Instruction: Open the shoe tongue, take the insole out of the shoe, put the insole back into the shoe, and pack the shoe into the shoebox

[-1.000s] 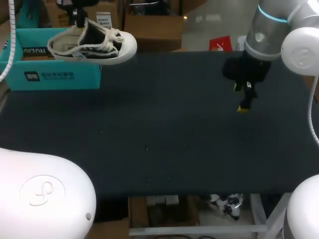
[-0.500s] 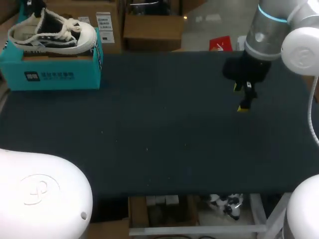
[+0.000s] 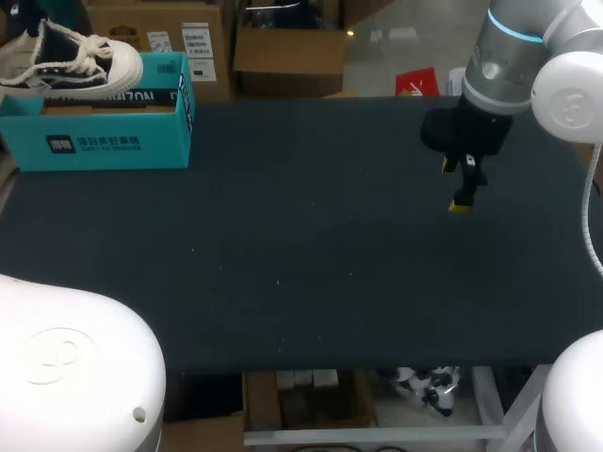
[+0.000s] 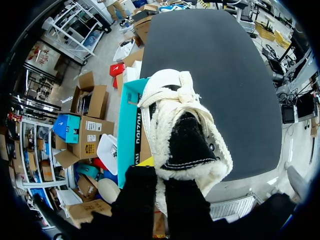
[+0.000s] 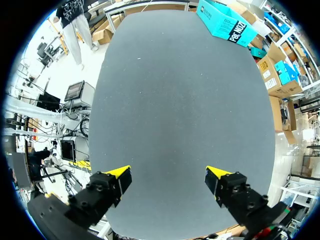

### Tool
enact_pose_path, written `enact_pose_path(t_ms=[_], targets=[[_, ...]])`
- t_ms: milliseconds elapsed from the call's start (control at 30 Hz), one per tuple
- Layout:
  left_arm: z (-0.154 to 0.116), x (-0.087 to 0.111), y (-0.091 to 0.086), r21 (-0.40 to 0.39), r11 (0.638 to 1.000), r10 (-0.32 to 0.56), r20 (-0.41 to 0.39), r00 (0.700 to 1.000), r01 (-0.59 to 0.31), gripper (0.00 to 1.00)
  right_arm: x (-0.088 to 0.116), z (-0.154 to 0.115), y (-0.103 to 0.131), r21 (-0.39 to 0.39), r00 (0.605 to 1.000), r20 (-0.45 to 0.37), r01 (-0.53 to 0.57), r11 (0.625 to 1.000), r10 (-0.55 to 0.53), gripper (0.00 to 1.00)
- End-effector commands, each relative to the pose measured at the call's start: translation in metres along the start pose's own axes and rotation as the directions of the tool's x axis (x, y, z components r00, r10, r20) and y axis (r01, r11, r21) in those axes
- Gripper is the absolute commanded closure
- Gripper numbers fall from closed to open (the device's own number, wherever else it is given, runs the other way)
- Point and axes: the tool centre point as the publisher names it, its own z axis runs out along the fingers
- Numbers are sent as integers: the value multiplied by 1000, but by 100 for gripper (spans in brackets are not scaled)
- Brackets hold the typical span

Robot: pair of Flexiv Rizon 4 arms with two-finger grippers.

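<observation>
One shoe (image 3: 71, 64) | left tool (image 4: 161, 187) clamped on it (over shoebox (image 3: 113, 143)); right tool (image 5: 167, 174) spread apart

The right arm (image 3: 509, 56) is built of a silver-grey tube ringed by a cyan band, and is topped by a white rounded joint cap embossed with a looped mark. A pale cable (image 3: 587, 226) is seen to the right of the right gripper (image 5: 167, 175), whose black blocky fingers (image 5: 100, 192) are studded with screws and tipped with yellow wedges. Of the left gripper (image 4: 160, 197) black fingers and a yellow tip are shown. A white domed shell (image 3: 66, 363), embossed with the same looped mark, is set in the near foreground.
</observation>
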Motion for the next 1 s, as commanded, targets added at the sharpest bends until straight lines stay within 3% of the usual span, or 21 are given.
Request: enact_pose_path(t_ms=[33,433,667,800,1000], targets=[[24,-22,10,72,997,4,-47,999,-1,100,0,1,0,0,1000,2,0,1000,0,0],[97,-50,29,96,995,-24,-91,996,33,100,0,1,0,0,1000,2,0,1000,0,0],[139,-51,23,116,993,-3,-146,989,20,100,0,1,0,0,1000,2,0,1000,0,0],[169,-44,20,80,997,2,-194,981,14,100,0,1,0,0,1000,2,0,1000,0,0],[191,-40,16,50,999,7,-244,970,6,100,0,1,0,0,1000,2,0,1000,0,0]])
